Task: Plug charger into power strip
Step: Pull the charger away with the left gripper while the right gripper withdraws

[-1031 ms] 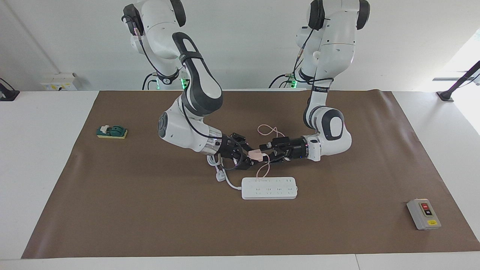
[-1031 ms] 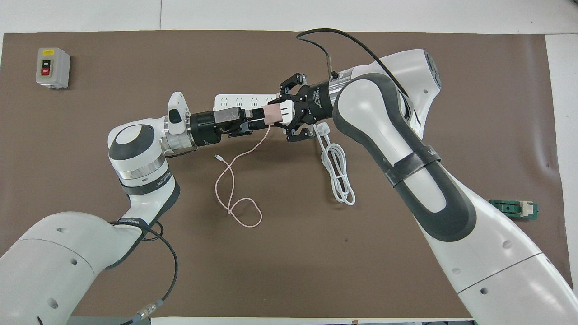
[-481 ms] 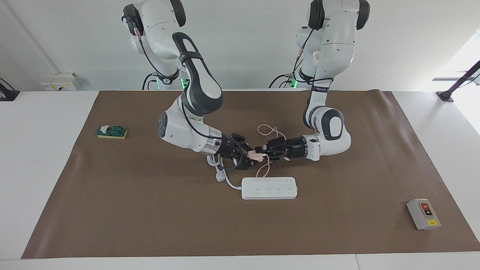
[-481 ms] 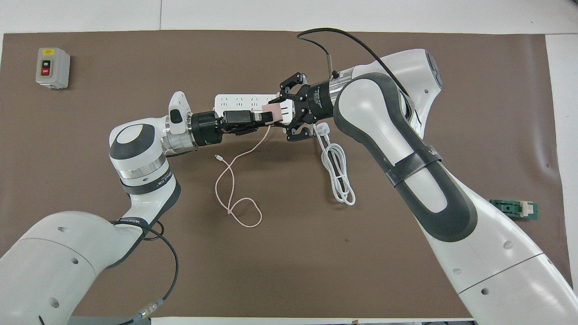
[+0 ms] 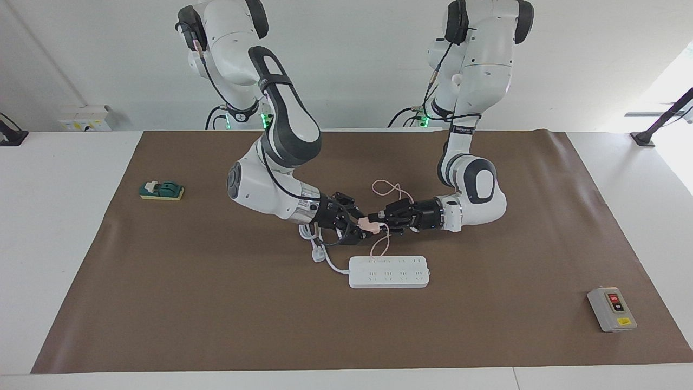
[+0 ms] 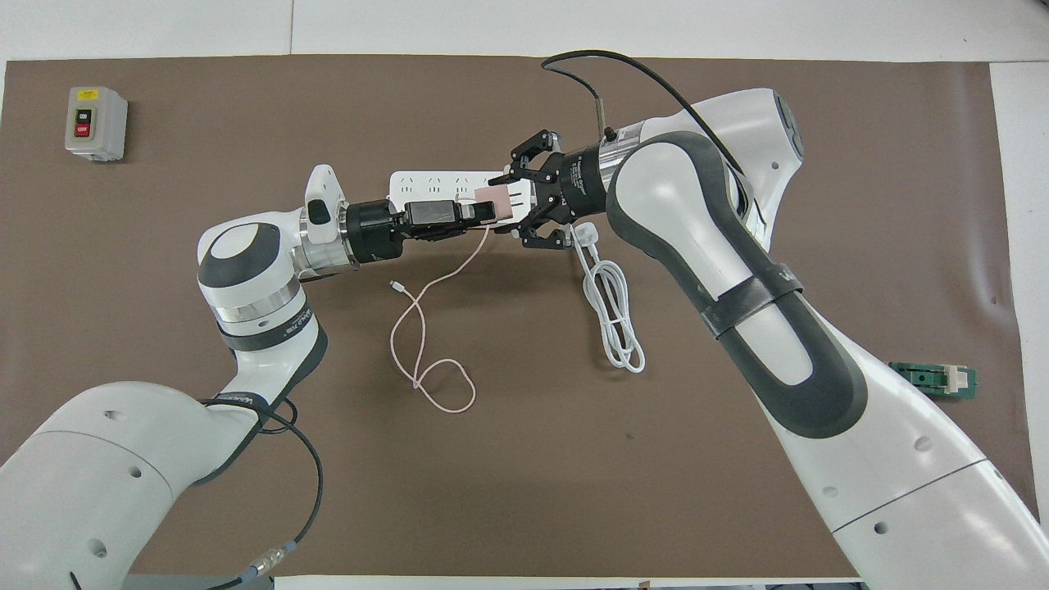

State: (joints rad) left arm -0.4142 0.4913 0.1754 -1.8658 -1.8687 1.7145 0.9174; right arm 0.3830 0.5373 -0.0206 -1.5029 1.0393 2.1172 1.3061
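The left hand [image 6: 474,215] was clamped on the charger [image 6: 495,201] in the air over the power strip [image 5: 389,271], prongs pointing sideways into the right hand [image 6: 515,205], whose grip I cannot tell.

One charger [image 5: 370,221], one power strip [image 5: 389,271], one grey button box [image 5: 612,309], one green switch [image 5: 161,190], two arms.

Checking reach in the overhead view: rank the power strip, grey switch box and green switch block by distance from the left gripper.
1. power strip: just past the left gripper, partly under it.
2. grey switch box: corner at the left arm's end.
3. green switch block: right arm's end, clearly farthest.
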